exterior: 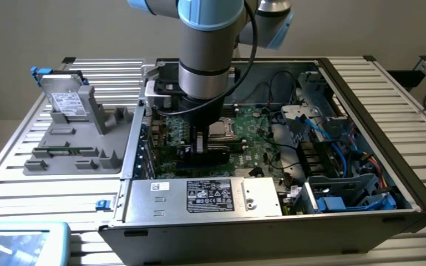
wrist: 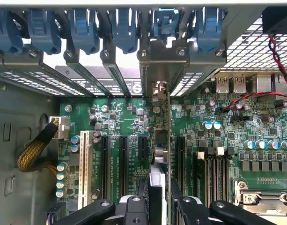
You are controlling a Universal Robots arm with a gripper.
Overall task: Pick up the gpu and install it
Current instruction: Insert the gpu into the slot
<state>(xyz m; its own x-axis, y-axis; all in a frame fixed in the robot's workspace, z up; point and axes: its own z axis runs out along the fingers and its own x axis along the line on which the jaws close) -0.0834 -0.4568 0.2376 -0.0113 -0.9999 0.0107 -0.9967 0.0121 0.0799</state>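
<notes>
GPU standing on edge over the motherboard slots

The gpu (wrist: 161, 140) is seen edge-on in the wrist view, a thin card upright among the black expansion slots; its silver metal end bracket meets the rear slot openings of the case; in the exterior view the gpu (exterior: 200, 148) shows as a dark upright slab inside the open case, above the green board.

One open computer case (exterior: 412, 205), one gpu (wrist: 161, 140), one hard drive (exterior: 69, 102) — and one grey holder tray (exterior: 57, 160).
</notes>
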